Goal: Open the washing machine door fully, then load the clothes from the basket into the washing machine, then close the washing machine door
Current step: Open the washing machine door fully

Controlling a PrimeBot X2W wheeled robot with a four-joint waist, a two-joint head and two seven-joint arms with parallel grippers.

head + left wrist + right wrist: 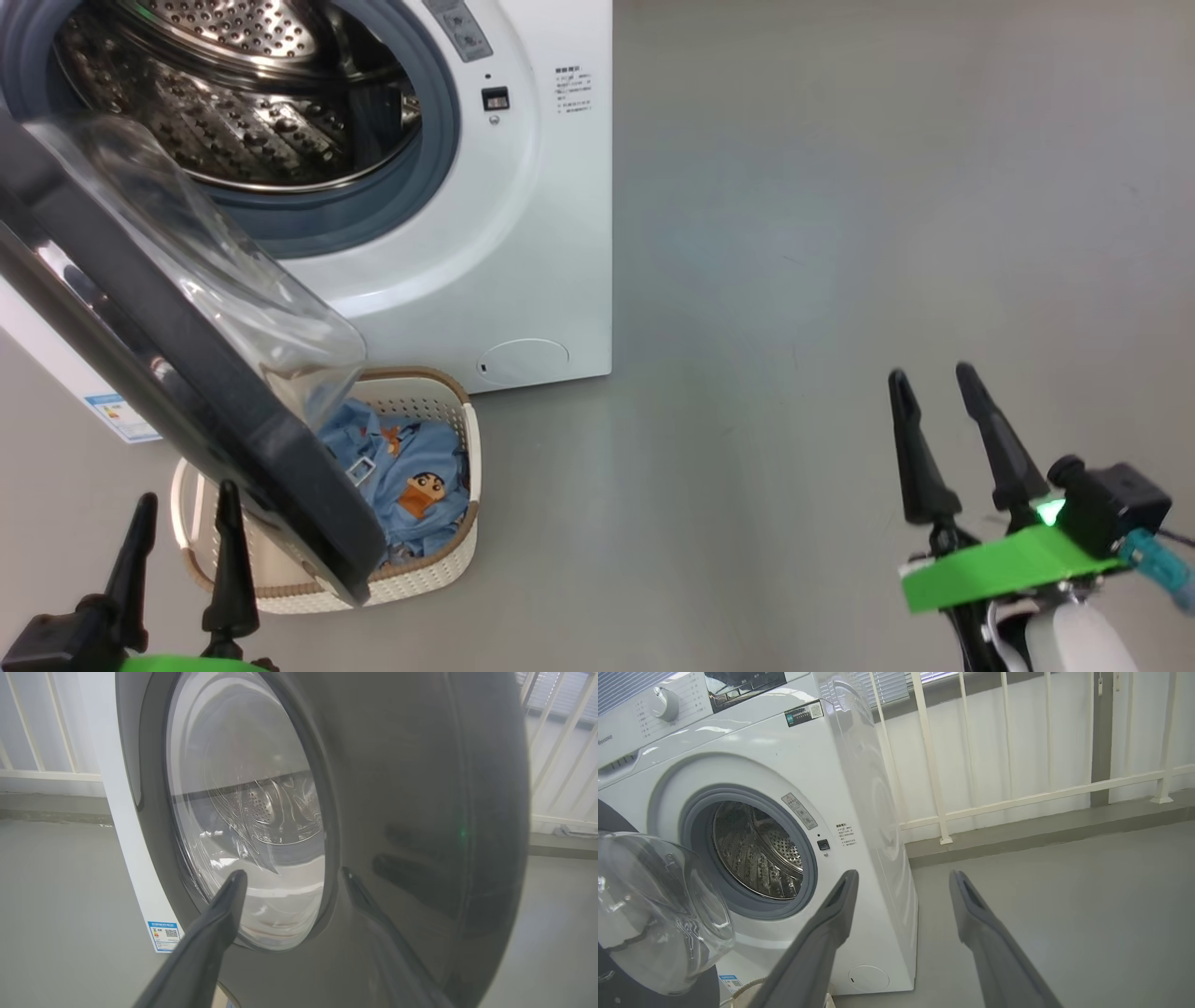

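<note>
A: The washing machine door [233,448] is seen standing out from the washing machine [523,233], hinged on the 9 o'clock side and, by the look of it, not yet fully open. Its long edge is drawn across the head view from 10 o'clock down to 5 o'clock. The glass bowl [215,280] is bulged toward 1 o'clock, at the drum [233,112].

B: And the basket [439,569] is found on the floor at 6 o'clock of the drum opening, partly covered by that door, with the clothes [411,476] heaped inside.

A: The left end effector [185,493] is held just beside the door's outer face, fingers apart, nothing gripped. Whether the door is touched cannot be told. The right end effector [932,371] is parked well apart at 4 o'clock, likewise spread and empty.

B: A stiff, glossy, probably slippery panel is to be expected, its weight carried by the hinge. The free rim at 5 o'clock is judged the place to be hooked or pushed, never the glass. The clothes, soft and light, are best pinched at a bunched fold.
</note>
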